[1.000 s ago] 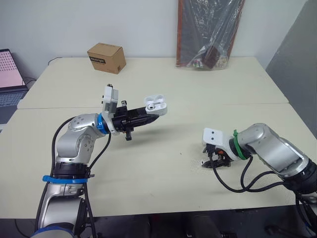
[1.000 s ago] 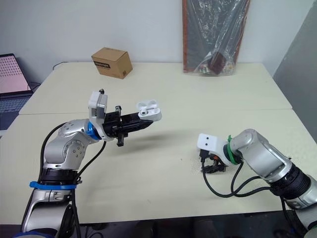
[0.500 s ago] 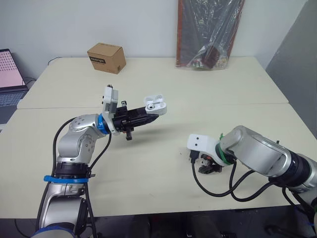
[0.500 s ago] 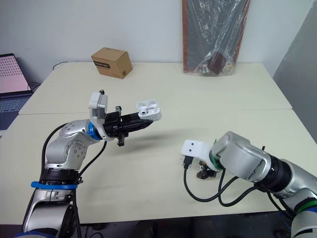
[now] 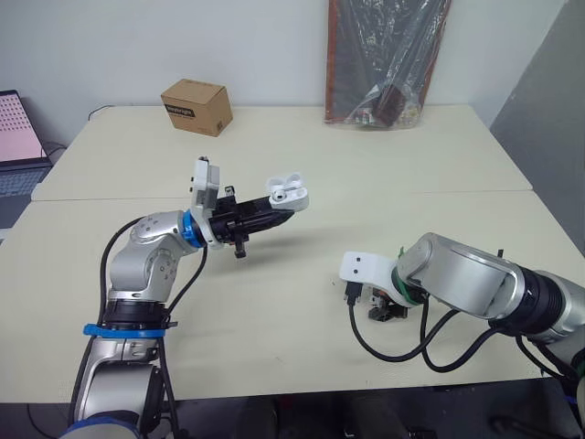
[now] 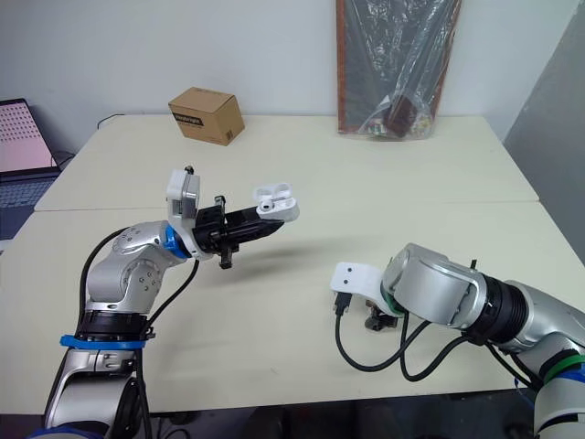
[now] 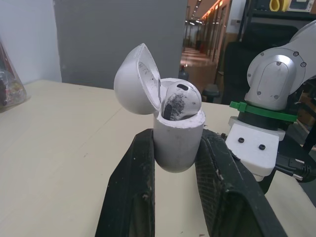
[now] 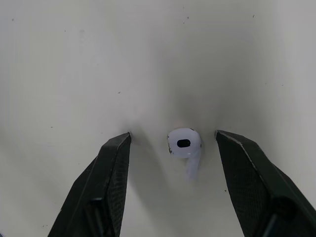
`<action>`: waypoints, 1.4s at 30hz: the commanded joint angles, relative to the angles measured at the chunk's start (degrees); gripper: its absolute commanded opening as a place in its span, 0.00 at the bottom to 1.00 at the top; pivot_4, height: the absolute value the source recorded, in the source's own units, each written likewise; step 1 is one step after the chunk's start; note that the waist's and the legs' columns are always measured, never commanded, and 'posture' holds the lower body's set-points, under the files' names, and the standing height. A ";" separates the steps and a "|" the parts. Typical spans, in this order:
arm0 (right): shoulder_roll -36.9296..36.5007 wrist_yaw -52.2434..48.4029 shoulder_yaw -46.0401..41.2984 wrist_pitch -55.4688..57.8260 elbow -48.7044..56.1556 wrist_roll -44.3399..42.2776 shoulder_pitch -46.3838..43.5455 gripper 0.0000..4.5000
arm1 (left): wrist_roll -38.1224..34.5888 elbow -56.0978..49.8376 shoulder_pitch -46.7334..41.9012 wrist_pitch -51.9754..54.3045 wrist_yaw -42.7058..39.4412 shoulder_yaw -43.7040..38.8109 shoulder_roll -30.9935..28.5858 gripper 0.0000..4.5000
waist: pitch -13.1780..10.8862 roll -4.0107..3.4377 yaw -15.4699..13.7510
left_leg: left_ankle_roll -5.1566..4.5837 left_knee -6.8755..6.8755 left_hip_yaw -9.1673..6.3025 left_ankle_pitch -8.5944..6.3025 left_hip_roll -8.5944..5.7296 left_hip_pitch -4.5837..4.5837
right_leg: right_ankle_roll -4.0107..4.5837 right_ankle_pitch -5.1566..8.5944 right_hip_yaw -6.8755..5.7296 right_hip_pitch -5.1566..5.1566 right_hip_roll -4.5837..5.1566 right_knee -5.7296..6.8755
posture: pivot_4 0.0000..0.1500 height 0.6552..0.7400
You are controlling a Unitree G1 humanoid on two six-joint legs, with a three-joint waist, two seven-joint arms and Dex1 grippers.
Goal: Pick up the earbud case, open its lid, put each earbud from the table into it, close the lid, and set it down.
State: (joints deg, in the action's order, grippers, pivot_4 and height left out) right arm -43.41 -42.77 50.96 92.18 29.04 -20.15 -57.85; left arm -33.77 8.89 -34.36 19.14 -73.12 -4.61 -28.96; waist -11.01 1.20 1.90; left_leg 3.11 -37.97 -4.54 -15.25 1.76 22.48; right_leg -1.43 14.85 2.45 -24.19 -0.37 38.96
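Observation:
The white earbud case (image 5: 286, 193) is held up above the table in my left gripper (image 5: 280, 211), which is shut on its body. Its lid (image 7: 136, 81) stands open, and one white earbud (image 7: 178, 98) sits in the case. The other earbud (image 8: 185, 145) lies on the cream table (image 5: 274, 302). My right gripper (image 8: 174, 133) is open and pointed down at it, one finger on each side and neither touching. In the left eye view my right gripper (image 5: 384, 307) is low over the table right of centre.
A cardboard box (image 5: 196, 106) stands at the back left. A plastic bag (image 5: 384, 64) leans against the wall at the back right. A laptop (image 5: 18, 137) sits at the far left edge. A seam (image 5: 411, 192) runs across the table.
My right arm has swung left and turned at the wrist, bringing its gripper down over the loose earbud. The left gripper with the case has stayed put.

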 commanded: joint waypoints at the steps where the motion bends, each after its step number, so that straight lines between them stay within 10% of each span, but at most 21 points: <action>1: 0.51 2.50 1.00 0.32 -0.13 -1.46 -1.12 0.59 | -0.22 -1.72 -0.40 -1.15 0.04 -0.37 0.00 0.17 | 0.00 0.00 0.02 | 0.00 0.00 0.00 0.00 0.00 0.00 | 0.00 0.00 0.00 0.00 0.00 0.00 | 1.00 1.00; 5: 0.73 4.02 1.49 0.32 -0.76 -2.82 -1.42 0.35 | -0.20 -1.69 -0.44 -1.13 0.00 -0.37 -0.07 0.17 | 0.00 0.00 0.08 | 0.00 0.00 0.00 0.00 0.01 -0.02 | -0.01 0.00 0.00 0.01 -0.01 0.01 | 1.00 1.00; 24: 0.71 7.15 5.49 0.32 -2.63 -6.30 -4.23 0.35 | -0.25 -1.92 -0.09 -1.26 0.21 -0.45 -0.22 0.17 | 0.03 0.03 0.09 | 0.00 -0.01 0.00 0.00 0.01 -0.05 | -0.07 0.01 0.01 0.03 -0.01 0.01 | 1.00 1.00; 29: 0.57 7.62 5.71 0.32 -2.36 -6.89 -4.39 0.08 | -0.33 -2.08 0.13 -1.28 0.26 -0.51 -0.21 0.17 | 0.04 0.05 0.09 | 0.00 -0.01 0.00 0.00 0.01 -0.06 | -0.10 0.03 0.00 0.04 -0.01 0.01 | 1.00 1.00; 42: -1.39 8.47 2.42 0.02 -1.35 -6.83 -4.38 0.08 | 0.01 -1.77 0.17 -2.01 0.35 -0.50 -0.09 0.17 | 0.04 0.04 0.08 | -0.01 -0.01 0.00 0.01 0.01 -0.06 | -0.24 0.09 0.01 0.05 -0.01 0.01 | 1.00 1.00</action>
State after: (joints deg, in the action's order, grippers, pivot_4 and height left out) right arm -42.76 -35.89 55.02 91.88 27.43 -28.28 -62.20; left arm -33.75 8.87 -33.90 18.30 -73.05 -4.60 -28.96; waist -10.97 1.24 1.98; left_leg 3.10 -37.99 -4.55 -15.24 1.77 22.43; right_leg -1.67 14.95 2.46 -24.15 -0.37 38.97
